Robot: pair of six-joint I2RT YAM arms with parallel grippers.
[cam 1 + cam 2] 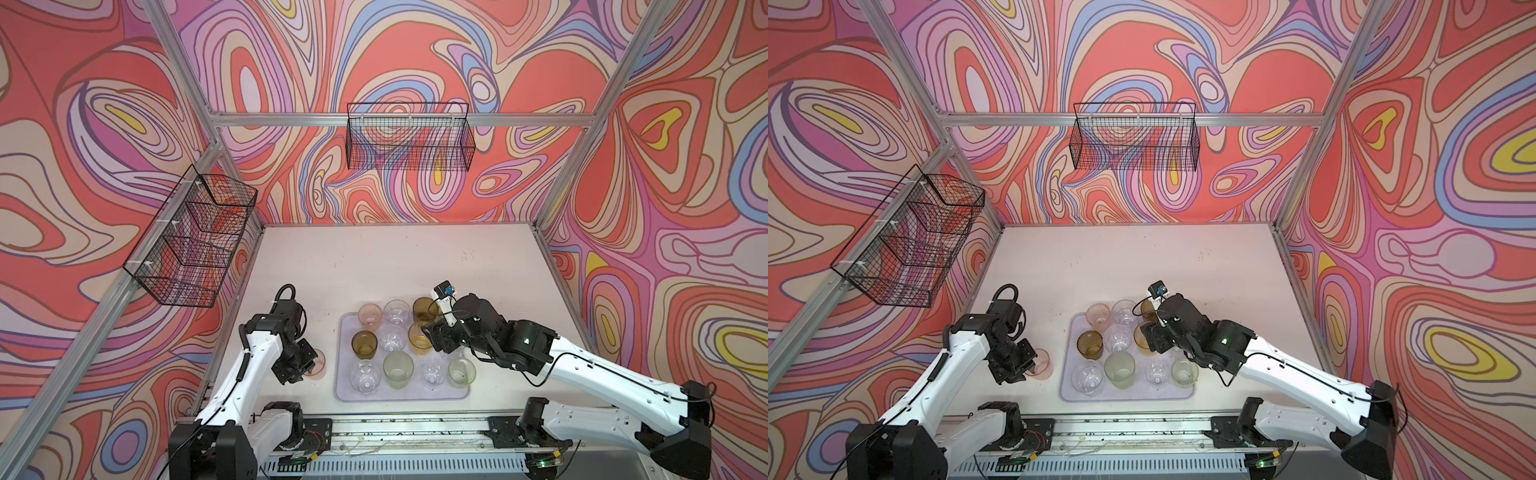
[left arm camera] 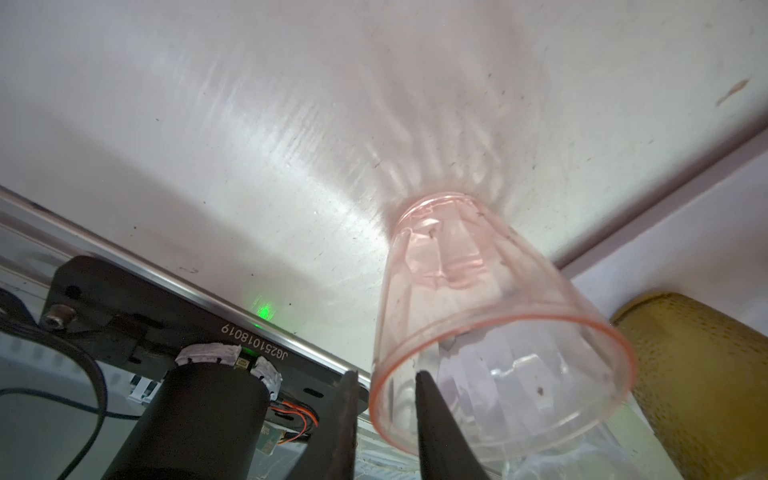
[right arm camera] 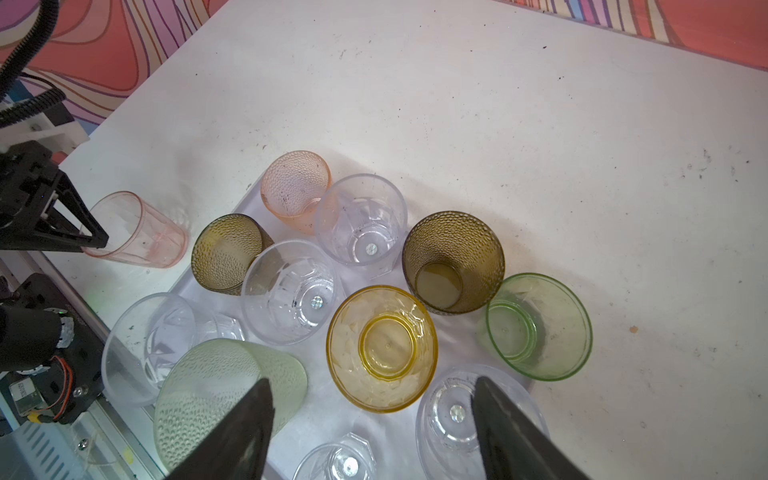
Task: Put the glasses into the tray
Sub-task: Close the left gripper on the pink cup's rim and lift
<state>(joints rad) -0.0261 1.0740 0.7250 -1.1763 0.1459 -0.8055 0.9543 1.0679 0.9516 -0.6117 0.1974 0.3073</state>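
Note:
One pink glass point(image 1: 319, 365) point(image 1: 1043, 365) point(image 3: 137, 232) stands on the table just left of the tray point(image 1: 345, 395) point(image 1: 1068, 395) point(image 3: 316, 411). My left gripper point(image 1: 308, 368) point(image 1: 1030, 366) point(image 2: 384, 374) straddles its rim point(image 2: 374, 386), one finger inside the glass and one outside. A narrow gap shows on each side of the wall, so the gripper is open. Several glasses, clear, pink, olive, yellow and pale green, stand upright in the lilac tray. My right gripper point(image 1: 428, 332) point(image 1: 1147, 336) point(image 3: 371, 380) hovers open over the yellow glass point(image 3: 382, 347), holding nothing.
Black wire baskets hang on the left wall point(image 1: 195, 241) and the back wall point(image 1: 409, 137). An olive glass point(image 2: 698, 382) in the tray stands close beside the pink one. The metal rail point(image 1: 407, 428) with both arm bases runs along the table's front edge.

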